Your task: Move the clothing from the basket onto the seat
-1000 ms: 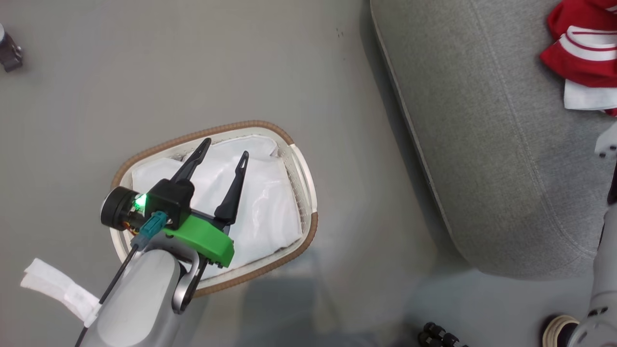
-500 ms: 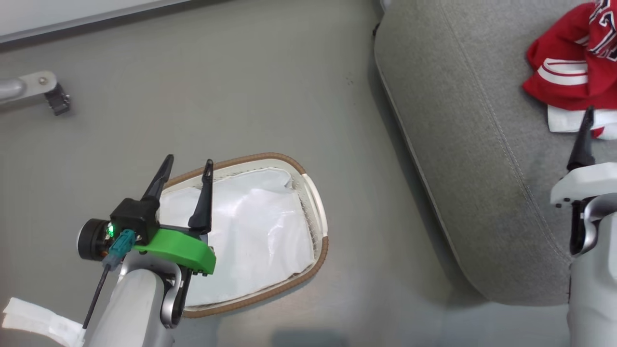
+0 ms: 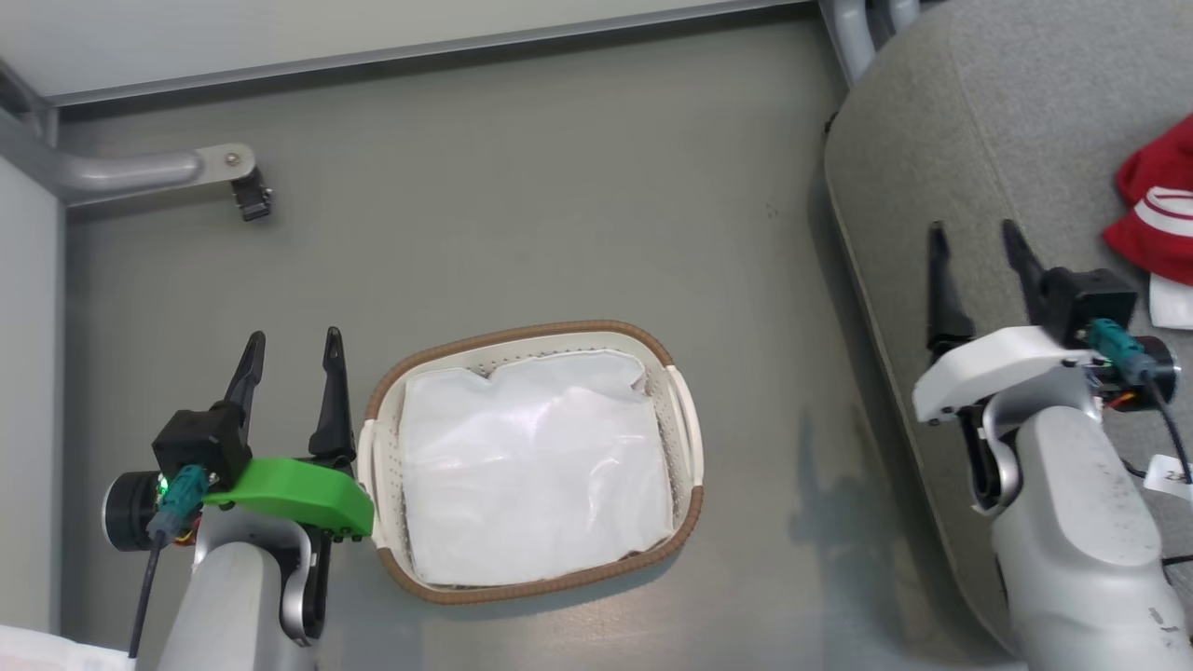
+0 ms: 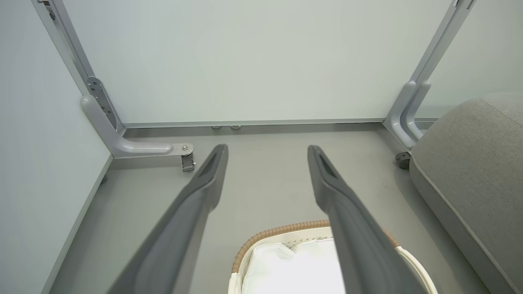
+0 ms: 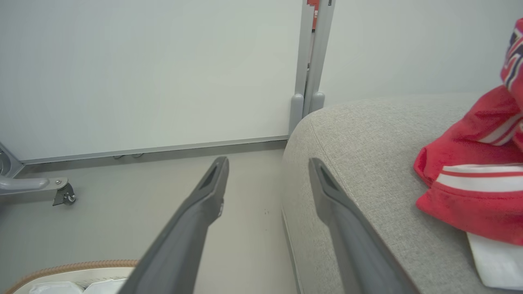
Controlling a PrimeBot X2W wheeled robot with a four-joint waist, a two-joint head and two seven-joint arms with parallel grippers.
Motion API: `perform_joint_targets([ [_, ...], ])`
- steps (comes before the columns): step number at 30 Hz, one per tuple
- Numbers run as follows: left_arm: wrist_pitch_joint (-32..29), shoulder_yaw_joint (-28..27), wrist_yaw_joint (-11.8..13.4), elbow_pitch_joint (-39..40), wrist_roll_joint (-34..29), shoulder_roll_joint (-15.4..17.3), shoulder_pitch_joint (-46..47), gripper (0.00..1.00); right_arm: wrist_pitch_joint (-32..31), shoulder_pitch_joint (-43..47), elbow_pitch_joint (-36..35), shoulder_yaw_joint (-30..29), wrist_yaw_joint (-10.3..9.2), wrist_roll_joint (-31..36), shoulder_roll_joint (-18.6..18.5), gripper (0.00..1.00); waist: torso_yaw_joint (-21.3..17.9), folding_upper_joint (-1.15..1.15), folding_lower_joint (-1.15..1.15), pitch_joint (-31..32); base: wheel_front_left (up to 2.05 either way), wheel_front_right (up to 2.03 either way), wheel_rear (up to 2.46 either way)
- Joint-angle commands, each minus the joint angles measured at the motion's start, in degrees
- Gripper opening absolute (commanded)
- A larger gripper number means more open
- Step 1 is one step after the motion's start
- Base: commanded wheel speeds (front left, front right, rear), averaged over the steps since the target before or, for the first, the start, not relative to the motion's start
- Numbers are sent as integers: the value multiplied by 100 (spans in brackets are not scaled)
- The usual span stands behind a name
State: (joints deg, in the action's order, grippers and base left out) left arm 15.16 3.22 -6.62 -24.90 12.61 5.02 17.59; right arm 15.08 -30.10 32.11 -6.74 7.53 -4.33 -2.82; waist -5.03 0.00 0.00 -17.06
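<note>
The clothing [image 3: 1154,210] lies on the seat [image 3: 969,121], away from its rounded corner; the basket [image 3: 522,333] holds its liner [image 3: 531,466]. Left gripper [image 3: 291,337] and right gripper [image 3: 971,231] gape empty. Likely light, limp fabric: pinch a raised fold.

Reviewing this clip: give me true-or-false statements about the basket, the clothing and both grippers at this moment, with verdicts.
1. The basket holds red clothing. False: its white liner shows inside, with no red.
2. The clothing lies on the seat. True.
3. The left gripper is shut on the liner. False: its jaws stand open and empty, left of the basket in the head view.
4. The right gripper is open. True.
5. The basket stands on the seat. False: it stands on the floor.
</note>
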Motion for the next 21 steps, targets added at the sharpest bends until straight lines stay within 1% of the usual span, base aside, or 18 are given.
perform_joint_targets([
  [1, -3, -106, -35, -39, -79, 6, -42, 100, 13, -45, -1, 166, -8, -68, -22, 100, 186, 0, 0, 139, 0, 0, 0],
  [4, -3, -287, -45, -62, -131, -34, -48, 100, 13, -70, -18, 521, -8, -253, -27, 100, 251, 0, 0, 192, 0, 0, 0],
  [10, -3, -507, -83, -161, -210, -85, -141, 100, 13, 52, -80, 986, -8, -572, -27, 100, 332, 0, 0, 359, 0, 0, 0],
  [15, -3, -615, -91, -188, -226, -116, -257, 100, 12, 260, -108, 1144, -8, -703, -26, 100, 342, 0, 0, 507, 0, 0, 0],
  [21, -3, -618, -97, -180, -172, -143, -517, 100, 13, 609, -109, 1137, -8, -807, -24, 100, 321, 0, 0, 735, 0, 0, 0],
])
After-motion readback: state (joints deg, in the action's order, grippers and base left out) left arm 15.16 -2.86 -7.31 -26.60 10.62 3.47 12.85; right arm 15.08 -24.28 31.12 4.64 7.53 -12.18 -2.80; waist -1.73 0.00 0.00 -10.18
